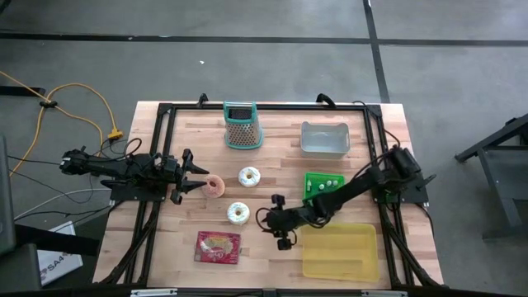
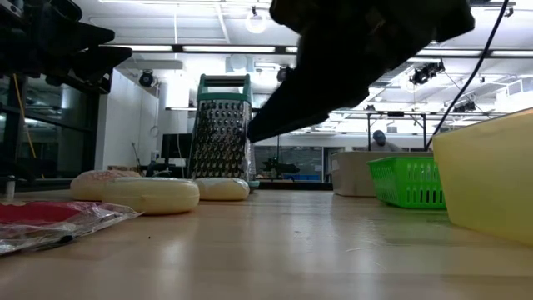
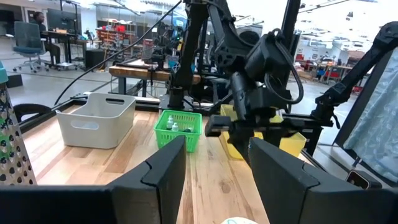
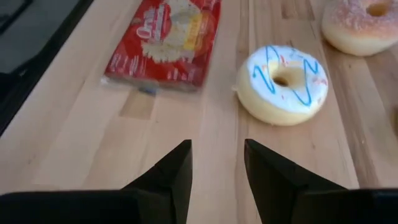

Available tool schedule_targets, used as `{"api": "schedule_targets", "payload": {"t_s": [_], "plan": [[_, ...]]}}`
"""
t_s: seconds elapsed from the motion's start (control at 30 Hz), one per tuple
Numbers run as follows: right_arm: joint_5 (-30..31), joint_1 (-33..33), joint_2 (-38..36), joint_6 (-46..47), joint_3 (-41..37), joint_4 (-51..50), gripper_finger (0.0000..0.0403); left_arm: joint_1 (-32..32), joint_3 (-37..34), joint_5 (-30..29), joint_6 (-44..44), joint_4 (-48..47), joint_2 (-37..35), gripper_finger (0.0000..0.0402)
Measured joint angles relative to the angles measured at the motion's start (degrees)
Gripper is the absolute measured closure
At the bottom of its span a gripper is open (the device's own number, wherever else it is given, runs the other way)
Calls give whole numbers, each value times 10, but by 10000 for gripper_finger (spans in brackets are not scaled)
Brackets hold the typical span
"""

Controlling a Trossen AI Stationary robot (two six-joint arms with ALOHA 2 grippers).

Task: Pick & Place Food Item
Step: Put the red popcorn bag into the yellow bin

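While our left gripper waits spread beside the pink sugared doughnut, our right gripper hovers parted near the white blue-striped doughnut.

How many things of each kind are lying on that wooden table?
Donuts: 3 (white, blue-striped, pink)
Snack packet: 1
Grater: 1
Bins: 3 (grey, green, yellow)
Total: 8

Dark jointed arms, angular black fingers
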Motion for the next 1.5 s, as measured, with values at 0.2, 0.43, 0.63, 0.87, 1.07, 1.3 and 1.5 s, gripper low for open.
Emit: {"api": "schedule_targets", "payload": {"t_s": [0.2,0.43,0.63,0.87,1.07,1.3,1.5], "plan": [[-1,-2,9,-4,0,45,270,0,0,0,0,0,0,232],[-27,-1,9,25,0,65,270,0,0,0,0,0,0,232],[-30,-5,9,27,0,86,270,0,0,-3,0,8,0,232],[-30,-19,9,28,0,87,270,0,0,-3,0,8,0,232],[-29,-25,9,38,0,87,270,0,0,-6,-13,18,0,232],[-34,-24,8,82,0,84,270,0,0,-26,-117,17,0,232],[-66,-24,8,147,0,75,270,0,8,51,-221,17,6,232]]}}
